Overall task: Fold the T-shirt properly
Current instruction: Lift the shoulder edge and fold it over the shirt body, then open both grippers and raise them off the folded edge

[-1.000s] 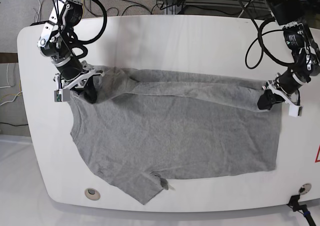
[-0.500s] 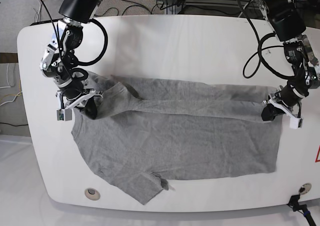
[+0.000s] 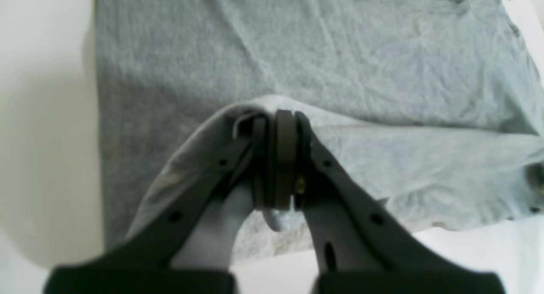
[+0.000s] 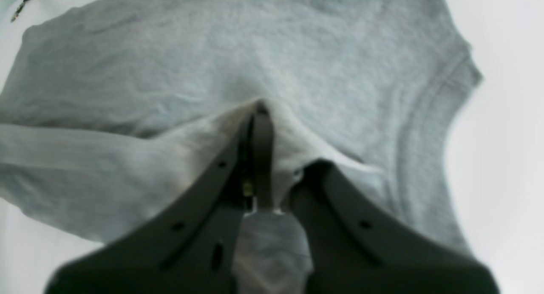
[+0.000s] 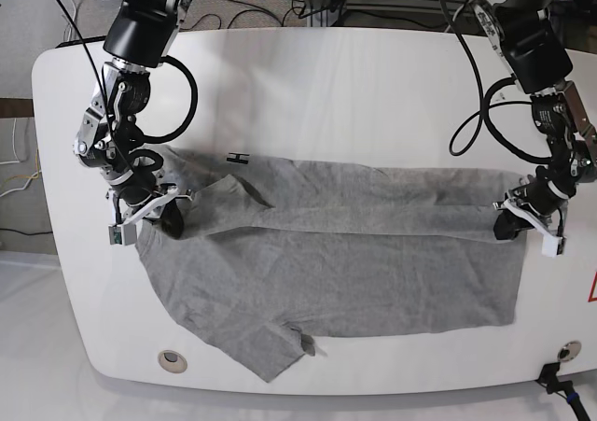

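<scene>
Clearly the T-shirt (image 5: 326, 262) is soft, light cloth that sags and wrinkles, so I judge it will hang loose between two holds and must be kept a little tight. It lies across the middle of the white worktop (image 5: 354, 76), with its far long edge folded toward the near edge. My left fingers (image 3: 276, 158) are closed on a pinch of cloth at the hem end, near the worktop's right edge in the base view. My right fingers (image 4: 259, 158) are closed on cloth beside the collar (image 4: 429, 115), toward the left edge. I think the seams and corners are the best places to hold, because thin cloth can slip.

A small black object (image 5: 238, 157) lies on the cloth just inside the far fold. Two round fittings (image 5: 172, 358) sit at the near corners, apart from the cloth. Nothing blocks the fold.
</scene>
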Controlling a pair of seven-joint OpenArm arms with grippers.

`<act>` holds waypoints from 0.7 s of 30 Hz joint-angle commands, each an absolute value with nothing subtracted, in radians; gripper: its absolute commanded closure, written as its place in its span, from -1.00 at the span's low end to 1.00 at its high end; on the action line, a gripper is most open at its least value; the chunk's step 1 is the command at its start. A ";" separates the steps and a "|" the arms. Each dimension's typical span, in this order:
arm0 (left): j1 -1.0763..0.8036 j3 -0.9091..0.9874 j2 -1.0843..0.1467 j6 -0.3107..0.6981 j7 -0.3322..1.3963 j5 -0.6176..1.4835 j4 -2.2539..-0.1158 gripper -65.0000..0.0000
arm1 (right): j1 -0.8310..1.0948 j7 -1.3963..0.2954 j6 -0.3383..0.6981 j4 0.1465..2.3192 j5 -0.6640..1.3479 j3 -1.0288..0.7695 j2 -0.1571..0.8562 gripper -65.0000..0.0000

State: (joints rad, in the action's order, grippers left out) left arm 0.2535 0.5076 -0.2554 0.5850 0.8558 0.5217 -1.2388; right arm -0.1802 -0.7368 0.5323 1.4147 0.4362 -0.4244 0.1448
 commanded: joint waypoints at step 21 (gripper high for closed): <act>0.280 0.510 -0.274 0.572 0.710 0.298 -1.262 -0.33 | -0.202 -0.639 0.532 1.432 0.248 -0.427 0.159 -0.66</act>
State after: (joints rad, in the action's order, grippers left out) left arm 0.2600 0.5076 -0.2565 0.5663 0.7567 0.3080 -1.2404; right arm -0.1879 -0.6651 0.5247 1.3846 0.2455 -0.4252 0.1463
